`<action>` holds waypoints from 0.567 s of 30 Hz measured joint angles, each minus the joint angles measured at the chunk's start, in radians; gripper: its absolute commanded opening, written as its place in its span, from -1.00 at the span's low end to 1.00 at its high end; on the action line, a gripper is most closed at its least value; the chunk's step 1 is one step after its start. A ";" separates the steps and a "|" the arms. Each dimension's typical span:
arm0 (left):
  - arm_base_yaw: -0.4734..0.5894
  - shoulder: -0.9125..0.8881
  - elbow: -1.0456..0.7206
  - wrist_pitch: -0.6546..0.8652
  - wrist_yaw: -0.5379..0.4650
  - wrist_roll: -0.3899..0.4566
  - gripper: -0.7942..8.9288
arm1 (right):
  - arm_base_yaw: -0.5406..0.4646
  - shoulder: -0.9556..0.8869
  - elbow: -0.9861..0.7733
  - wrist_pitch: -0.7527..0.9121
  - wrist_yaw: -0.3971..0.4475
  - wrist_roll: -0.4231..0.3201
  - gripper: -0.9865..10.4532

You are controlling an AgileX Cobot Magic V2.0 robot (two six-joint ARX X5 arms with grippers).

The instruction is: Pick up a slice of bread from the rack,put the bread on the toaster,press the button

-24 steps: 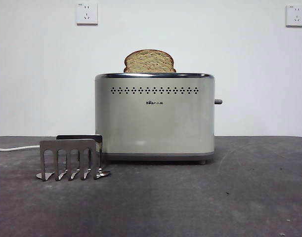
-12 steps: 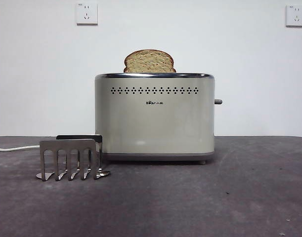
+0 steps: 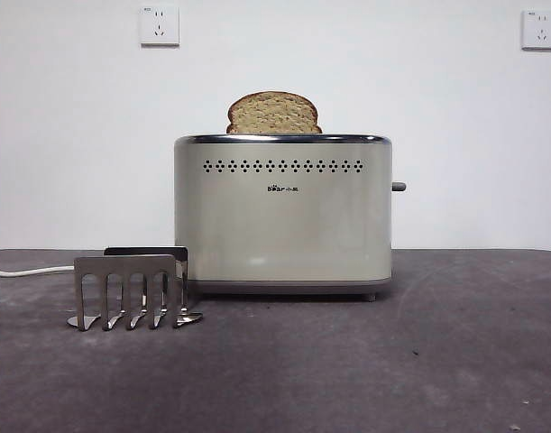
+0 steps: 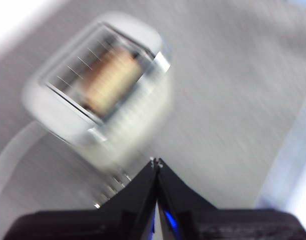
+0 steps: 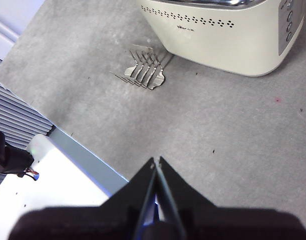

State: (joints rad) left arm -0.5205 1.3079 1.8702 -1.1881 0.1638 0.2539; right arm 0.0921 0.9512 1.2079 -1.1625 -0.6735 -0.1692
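Observation:
The slice of bread (image 3: 273, 113) stands upright in the toaster (image 3: 282, 216), its domed top above the chrome rim; the blurred left wrist view shows the slice (image 4: 110, 80) from above in the slot of the toaster (image 4: 100, 95). The grey button (image 3: 399, 187) sticks out of the toaster's right end. The silver rack (image 3: 129, 290) stands without bread at the toaster's front left, seen also as rack (image 5: 142, 70) beside the toaster (image 5: 223, 35). My left gripper (image 4: 156, 162) is shut, high above the toaster. My right gripper (image 5: 156, 161) is shut, high over the bare table.
A white power cord (image 3: 27, 270) runs off the left side of the dark grey table (image 3: 365, 361). Two white wall sockets (image 3: 159, 24) sit on the back wall. The table's edge and a white base (image 5: 57, 175) lie below my right gripper.
The front view shows no change in the toaster, bread or rack. The blur in the left wrist view suggests that arm is moving.

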 measured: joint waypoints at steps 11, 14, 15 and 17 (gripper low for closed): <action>0.301 -0.264 -0.090 0.408 -0.004 -0.005 -0.84 | 0.000 0.000 0.000 0.000 0.000 0.000 -0.83; 0.371 -0.369 -0.245 0.542 -0.011 -0.005 -0.84 | 0.000 0.000 0.000 0.000 0.000 0.000 -0.83; 0.390 -0.412 -0.314 0.600 -0.023 -0.005 -0.84 | 0.000 0.000 0.000 0.000 0.000 0.000 -0.83; 0.417 -0.495 -0.454 0.700 -0.057 -0.005 -0.84 | 0.000 0.000 0.000 0.000 0.000 0.000 -0.83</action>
State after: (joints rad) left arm -0.1040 0.8131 1.4162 -0.4885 0.1066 0.2485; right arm 0.0921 0.9512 1.2079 -1.1625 -0.6735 -0.1692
